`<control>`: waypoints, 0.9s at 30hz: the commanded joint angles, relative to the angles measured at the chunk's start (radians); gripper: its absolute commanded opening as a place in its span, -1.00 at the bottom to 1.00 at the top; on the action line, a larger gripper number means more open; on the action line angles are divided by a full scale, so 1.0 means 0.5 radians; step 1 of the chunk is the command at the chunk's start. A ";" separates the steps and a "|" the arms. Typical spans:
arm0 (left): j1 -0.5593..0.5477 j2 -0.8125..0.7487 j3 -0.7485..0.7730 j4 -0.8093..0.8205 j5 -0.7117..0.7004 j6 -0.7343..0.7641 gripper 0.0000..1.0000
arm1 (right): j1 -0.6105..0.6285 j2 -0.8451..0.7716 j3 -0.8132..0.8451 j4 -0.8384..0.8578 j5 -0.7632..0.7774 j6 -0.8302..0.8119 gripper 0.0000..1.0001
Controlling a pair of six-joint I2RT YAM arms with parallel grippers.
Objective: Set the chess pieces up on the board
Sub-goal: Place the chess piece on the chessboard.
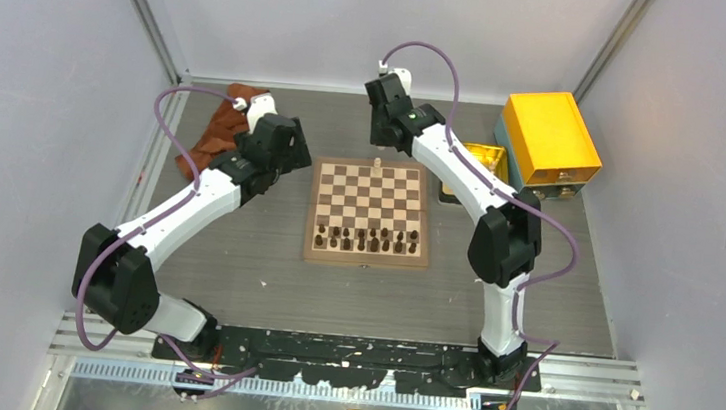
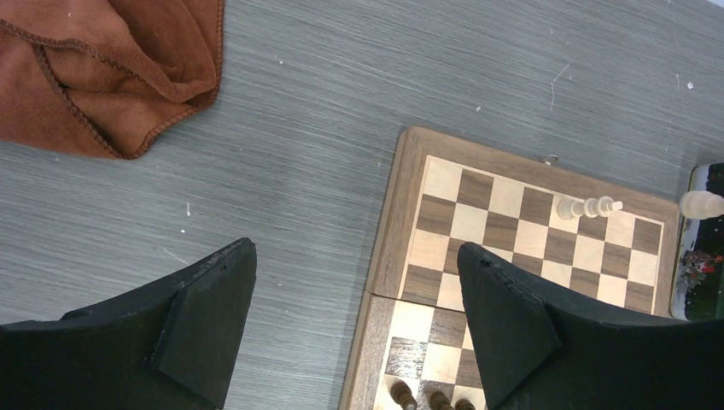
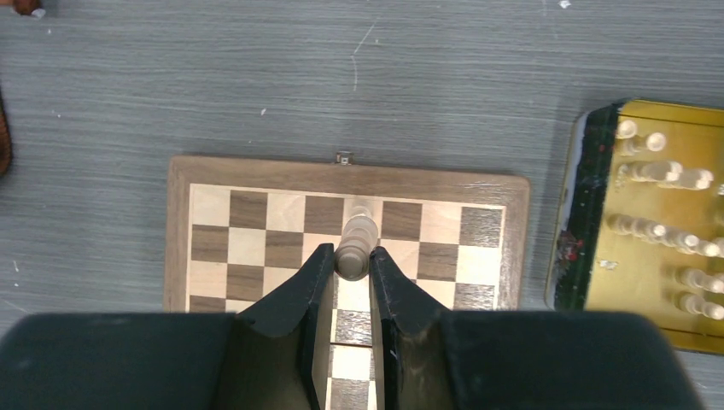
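The board [image 1: 312, 210] lies mid-table, with dark chessmen [image 1: 366, 237] on its near rows. My right gripper [image 3: 350, 254] is shut on a pale cream chess piece [image 3: 356, 239], its tips pinching the piece's head. Another piece stands upright on a far-row square near the middle of the board [image 3: 256, 171]. More cream chess pieces [image 3: 657, 231] lie in the golden tray [image 3: 589, 256]. My left gripper [image 2: 356, 248] hangs open beside the left edge of the board [image 2: 401, 213], holding nothing. The left wrist view also shows the cream piece [image 2: 589, 207].
A rust-brown cloth [image 1: 220, 131] lies crumpled at the back left of the table. An orange-yellow box [image 1: 549, 138] stands at the back right, with the tray [image 1: 479, 161] between it and the board. Dark chessmen [image 2: 401, 395] stand on the board's near rows.
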State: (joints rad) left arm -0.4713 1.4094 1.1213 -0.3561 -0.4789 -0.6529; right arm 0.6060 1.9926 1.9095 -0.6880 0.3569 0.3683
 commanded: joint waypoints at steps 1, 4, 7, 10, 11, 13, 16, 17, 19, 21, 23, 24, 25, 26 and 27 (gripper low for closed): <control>-0.005 -0.067 0.020 0.010 -0.064 -0.032 0.76 | 0.033 0.061 0.153 -0.034 -0.071 -0.022 -0.98; -0.005 -0.063 0.027 0.005 -0.064 -0.029 0.76 | 0.046 0.119 0.217 -0.060 -0.104 -0.025 -0.98; -0.005 -0.056 0.041 -0.004 -0.066 -0.026 0.76 | 0.063 0.168 0.268 -0.082 -0.133 -0.022 -0.98; -0.005 -0.049 0.052 -0.007 -0.068 -0.026 0.76 | 0.080 0.211 0.313 -0.103 -0.157 -0.022 -0.98; -0.005 -0.047 0.054 -0.007 -0.067 -0.026 0.76 | 0.085 0.229 0.330 -0.111 -0.163 -0.022 -0.98; -0.005 -0.043 0.062 -0.007 -0.067 -0.026 0.76 | 0.097 0.258 0.367 -0.133 -0.166 -0.023 -0.98; -0.004 -0.033 0.073 -0.009 -0.064 -0.026 0.77 | 0.103 0.293 0.406 -0.153 -0.172 -0.014 -0.98; -0.005 -0.028 0.078 -0.014 -0.064 -0.026 0.76 | 0.103 0.301 0.411 -0.155 -0.173 -0.011 -0.98; -0.005 -0.024 0.084 -0.013 -0.064 -0.026 0.76 | 0.102 0.316 0.421 -0.162 -0.177 -0.002 -0.98; -0.005 -0.018 0.086 -0.015 -0.063 -0.026 0.76 | 0.101 0.338 0.434 -0.172 -0.180 0.007 -0.98; -0.005 -0.014 0.086 -0.017 -0.064 -0.026 0.76 | 0.104 0.353 0.442 -0.179 -0.180 0.014 -0.98; -0.005 -0.015 0.086 -0.015 -0.064 -0.026 0.76 | 0.103 0.362 0.448 -0.182 -0.177 0.018 -0.98; -0.005 -0.014 0.086 -0.019 -0.066 -0.026 0.76 | 0.102 0.369 0.453 -0.182 -0.177 0.021 -0.98; -0.005 -0.016 0.084 -0.017 -0.067 -0.026 0.76 | 0.102 0.379 0.458 -0.185 -0.177 0.021 -0.98; -0.005 -0.017 0.083 -0.015 -0.069 -0.026 0.76 | 0.103 0.391 0.470 -0.191 -0.177 0.023 -0.98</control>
State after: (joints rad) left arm -0.4713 1.4094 1.1255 -0.3737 -0.4793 -0.6540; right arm 0.6537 2.1780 2.0838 -0.7891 0.2684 0.3695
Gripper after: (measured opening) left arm 0.882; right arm 0.247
